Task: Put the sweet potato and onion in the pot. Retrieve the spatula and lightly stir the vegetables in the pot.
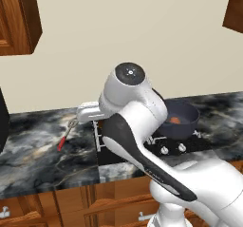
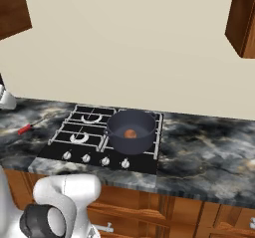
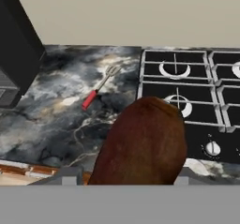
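One sweet potato (image 3: 143, 143), one onion (image 2: 130, 133) in one pot (image 2: 119, 141)

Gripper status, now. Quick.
Gripper: closed on the sweet potato, the brown lump held between its fingers, above the counter's front edge at the stove's left end.

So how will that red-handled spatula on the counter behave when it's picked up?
The spatula looks slim and probably light. It lies flat on the counter, so pinching it may be fiddly. Its wiry head may flex, and gripped at the red handle it could tilt.
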